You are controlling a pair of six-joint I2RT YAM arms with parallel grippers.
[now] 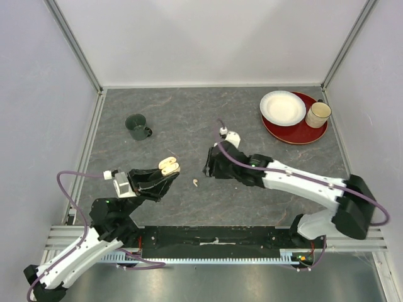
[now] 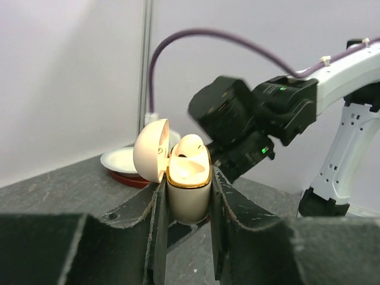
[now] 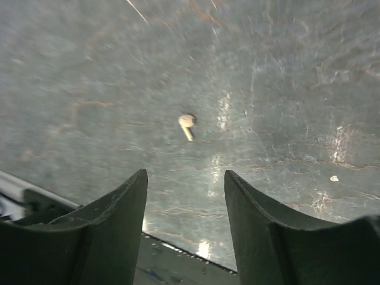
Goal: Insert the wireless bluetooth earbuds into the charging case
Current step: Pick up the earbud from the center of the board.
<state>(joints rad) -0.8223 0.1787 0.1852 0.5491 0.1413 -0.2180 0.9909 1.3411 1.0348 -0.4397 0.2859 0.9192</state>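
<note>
The left claw [image 2: 188, 181] grips the open charging case [image 2: 189, 205]. The right claw [image 3: 185, 184] is open close to an earbud [image 3: 186, 124] on the surface [image 3: 285, 89] near its front edge; line up, drop straight, pinch softly

Left wrist view: lower body of the charging case [image 2: 189, 193] is visible between the left fingers [image 2: 155, 231]; the right arm [image 2: 237, 119] is blurred.
Top view: the loose earbud [image 1: 196, 182] is small, but its form can be told.
Right wrist view: the right fingers [image 3: 113, 225] are cut off by the lower edge, and the surface [image 3: 285, 89] is smeared.
</note>
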